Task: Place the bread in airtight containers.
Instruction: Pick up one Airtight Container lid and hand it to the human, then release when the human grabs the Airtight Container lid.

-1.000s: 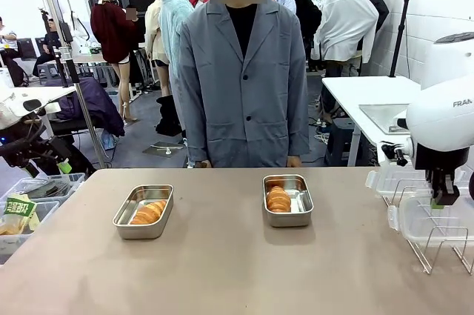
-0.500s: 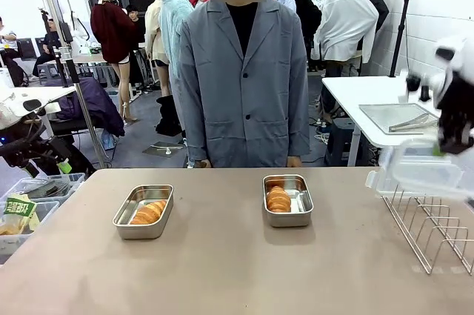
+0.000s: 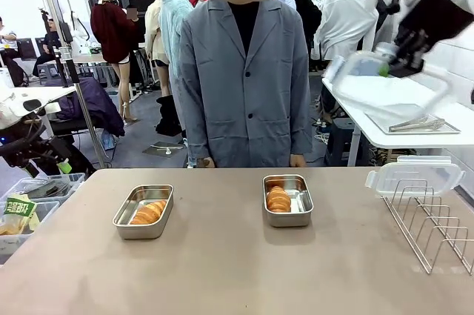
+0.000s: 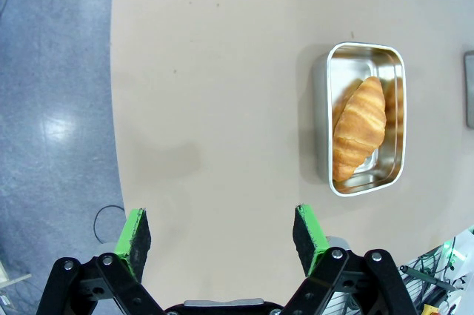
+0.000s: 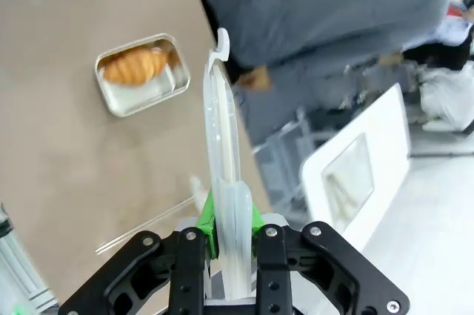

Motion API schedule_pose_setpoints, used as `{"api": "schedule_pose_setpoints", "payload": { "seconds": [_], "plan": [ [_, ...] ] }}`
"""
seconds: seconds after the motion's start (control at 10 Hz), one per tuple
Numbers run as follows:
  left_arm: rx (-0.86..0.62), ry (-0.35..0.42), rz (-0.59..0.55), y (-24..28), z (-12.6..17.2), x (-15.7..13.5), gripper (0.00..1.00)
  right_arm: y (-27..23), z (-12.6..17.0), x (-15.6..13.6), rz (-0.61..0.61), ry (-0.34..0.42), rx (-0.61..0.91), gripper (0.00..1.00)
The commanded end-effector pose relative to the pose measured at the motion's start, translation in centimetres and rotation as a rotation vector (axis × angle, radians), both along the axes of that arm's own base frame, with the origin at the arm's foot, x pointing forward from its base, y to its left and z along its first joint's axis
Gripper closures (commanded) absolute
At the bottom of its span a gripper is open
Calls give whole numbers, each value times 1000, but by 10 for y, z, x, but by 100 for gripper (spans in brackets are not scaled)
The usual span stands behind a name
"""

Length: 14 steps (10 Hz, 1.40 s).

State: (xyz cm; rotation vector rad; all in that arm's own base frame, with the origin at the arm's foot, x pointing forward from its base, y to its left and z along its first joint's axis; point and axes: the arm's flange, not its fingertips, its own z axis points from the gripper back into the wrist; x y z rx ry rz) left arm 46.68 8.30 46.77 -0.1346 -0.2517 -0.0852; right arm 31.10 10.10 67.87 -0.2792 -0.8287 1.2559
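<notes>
— Lid up high on the right is just a smear for me, grip anyone?
— Wrist cam's sharper: right claw clamped on that clear plastic lid, edge-on. Left claw gapes wide above the bare surface. Ridged golden left roll lies in its shiny round-cornered steel left container, right roll in the right container. Wire rack is cut off at the edge.
</notes>
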Motion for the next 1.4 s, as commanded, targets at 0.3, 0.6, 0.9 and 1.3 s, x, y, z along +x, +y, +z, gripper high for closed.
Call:
{"api": "schedule_pose_setpoints", "payload": {
  "seconds": [0.3,0.6,0.9,1.3],
  "plan": [
    [22,5,12,1,1,-1,0,79,8,87,214,-129,-8,100],
    [22,5,12,1,1,-1,0,116,-6,132,140,-31,-57,100],
    [22,5,12,1,1,-1,0,105,-14,108,199,-89,-53,100],
    [22,5,12,1,1,-1,0,105,-14,108,199,-89,-53,100]
  ]
}}
